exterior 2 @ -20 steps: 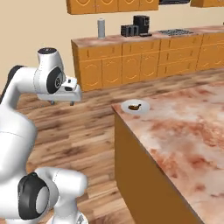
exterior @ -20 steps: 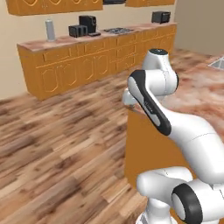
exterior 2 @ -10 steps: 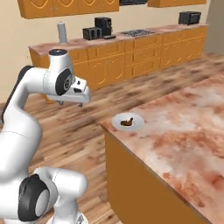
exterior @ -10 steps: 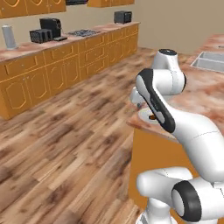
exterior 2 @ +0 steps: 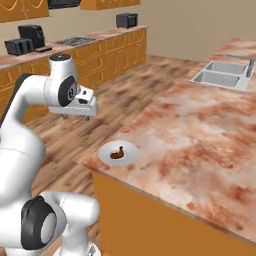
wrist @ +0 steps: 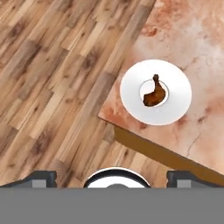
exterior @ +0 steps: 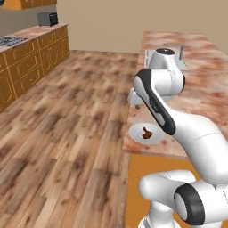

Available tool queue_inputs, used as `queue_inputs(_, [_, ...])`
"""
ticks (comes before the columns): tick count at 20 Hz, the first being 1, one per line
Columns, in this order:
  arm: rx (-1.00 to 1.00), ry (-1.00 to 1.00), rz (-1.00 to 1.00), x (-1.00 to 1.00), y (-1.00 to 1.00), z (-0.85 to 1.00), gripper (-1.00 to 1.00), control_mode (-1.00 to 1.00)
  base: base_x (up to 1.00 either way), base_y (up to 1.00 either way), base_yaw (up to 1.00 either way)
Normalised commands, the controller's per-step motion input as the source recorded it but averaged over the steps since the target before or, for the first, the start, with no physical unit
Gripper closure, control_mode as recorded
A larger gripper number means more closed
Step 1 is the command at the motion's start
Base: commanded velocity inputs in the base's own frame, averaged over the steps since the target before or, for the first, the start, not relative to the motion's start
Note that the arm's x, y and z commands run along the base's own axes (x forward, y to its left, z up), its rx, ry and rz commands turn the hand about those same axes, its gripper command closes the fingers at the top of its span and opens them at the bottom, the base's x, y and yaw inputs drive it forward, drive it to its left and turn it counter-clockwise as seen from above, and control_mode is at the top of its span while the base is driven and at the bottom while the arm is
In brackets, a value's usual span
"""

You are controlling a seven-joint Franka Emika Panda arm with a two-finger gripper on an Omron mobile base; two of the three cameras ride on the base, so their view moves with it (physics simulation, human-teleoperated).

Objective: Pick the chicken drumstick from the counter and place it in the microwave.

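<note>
Since half a second ago my base has swung round: both base views have shifted wholesale, the far cabinet run has slid off to the left, and the counter (exterior 2: 200,130) now runs ahead of me with the steel sink (exterior 2: 224,74) in sight. That is camera motion; the drumstick sits on its plate as before, at the counter's near corner.

I can read no writing or brand anywhere; the dark appliances (exterior 2: 25,39) on the far cabinets are too small to show any label.

The chicken drumstick (wrist: 155,92) is small, glossy and reddish-brown, thick at one end and tapering to a thin bone end. In the hand view the thin end points toward the top of the picture. It lies in the middle of a round white plate (wrist: 131,94), much smaller than the plate. The plate rests on the pinkish marbled stone just beside the counter's corner edge, with wood floor (exterior: 67,133) beyond it.

The gripper (exterior 2: 75,116) hangs over the floor, off the counter's edge, above and apart from the plate. In the right base view the drumstick (exterior 2: 118,152) lies below and to the right of it; in the left base view the chicken drumstick (exterior: 146,132) lies below the hand. From the hand camera the two finger tips (wrist: 41,177) sit wide apart at the bottom corners, holding nothing, and the drumstick lies ahead, nearer the right one.
</note>
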Motion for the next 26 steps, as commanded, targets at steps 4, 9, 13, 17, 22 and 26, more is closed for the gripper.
queue_inputs(4, [0.0,0.0,0.0,0.0,0.0,0.0,-1.0,1.0,0.96,0.62,-0.44])
queue_inputs(9, [0.0,0.0,0.0,0.0,0.0,0.0,-1.0,1.0,0.48,0.05,-0.1])
queue_inputs(13, [0.0,0.0,0.0,0.0,0.0,0.0,-1.0,1.0,0.1,-0.09,0.0])
queue_inputs(17, [0.0,0.14,-0.15,0.36,-0.23,-0.32,-1.0,-1.0,0.06,-0.03,-0.01])
queue_inputs(22, [0.0,0.24,-0.3,0.56,-0.55,-0.5,-1.0,-1.0,0.0,0.0,0.0])
queue_inputs(26, [0.0,0.34,-0.37,0.27,-0.44,-0.59,-1.0,-1.0,0.0,0.0,0.0])
